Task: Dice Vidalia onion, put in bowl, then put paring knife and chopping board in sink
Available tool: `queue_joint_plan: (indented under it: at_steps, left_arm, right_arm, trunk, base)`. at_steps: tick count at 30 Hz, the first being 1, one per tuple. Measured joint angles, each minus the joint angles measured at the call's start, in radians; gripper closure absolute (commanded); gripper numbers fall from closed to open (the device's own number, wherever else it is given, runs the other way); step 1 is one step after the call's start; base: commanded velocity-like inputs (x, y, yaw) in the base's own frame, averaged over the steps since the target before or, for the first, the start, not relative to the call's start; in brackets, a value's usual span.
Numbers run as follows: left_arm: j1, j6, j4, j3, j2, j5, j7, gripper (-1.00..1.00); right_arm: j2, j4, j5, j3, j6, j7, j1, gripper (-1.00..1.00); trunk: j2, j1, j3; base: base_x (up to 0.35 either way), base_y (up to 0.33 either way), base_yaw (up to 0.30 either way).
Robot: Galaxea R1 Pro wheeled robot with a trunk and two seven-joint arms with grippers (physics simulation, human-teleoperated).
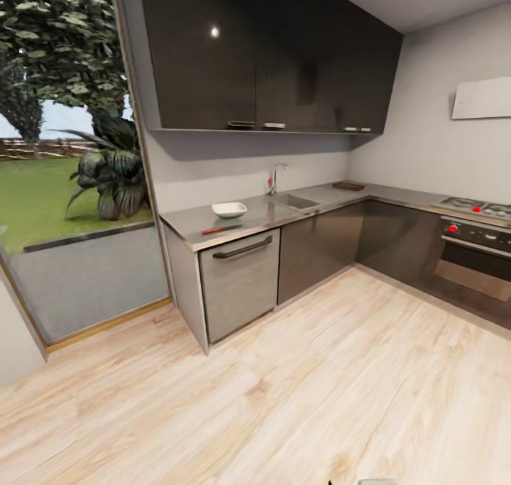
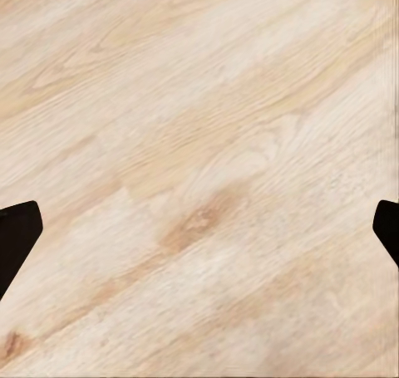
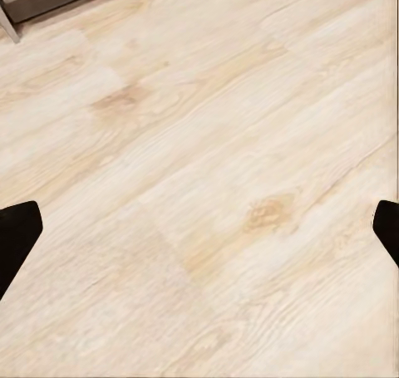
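Grey glossy worktop with a steel front edge, head view: it carries the shallow white squarish bowl, the slim red-handled paring knife just before it, the sink under its tap, and the dark brown wooden chopping board beyond; the onion cannot be made out. Judged risk: driving in skewed could strike the cabinets. Left wrist view: left jaws stand wide apart over pale wood floor, well away from every task item. Right wrist view: right jaws likewise apart.
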Motion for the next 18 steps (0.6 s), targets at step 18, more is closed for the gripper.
queue_joint_plan:
  at_steps: [18]
  left_arm:
    - [0.0, 0.0, 0.01, -0.002, -0.007, 0.0, 0.0, -1.0]
  right_arm:
    - [0.004, 0.0, 0.0, -0.003, 0.0, -0.001, 0.0, -1.0]
  trunk:
    - [0.0, 0.0, 0.0]
  base:
    - [0.216, -0.269, 0.088]
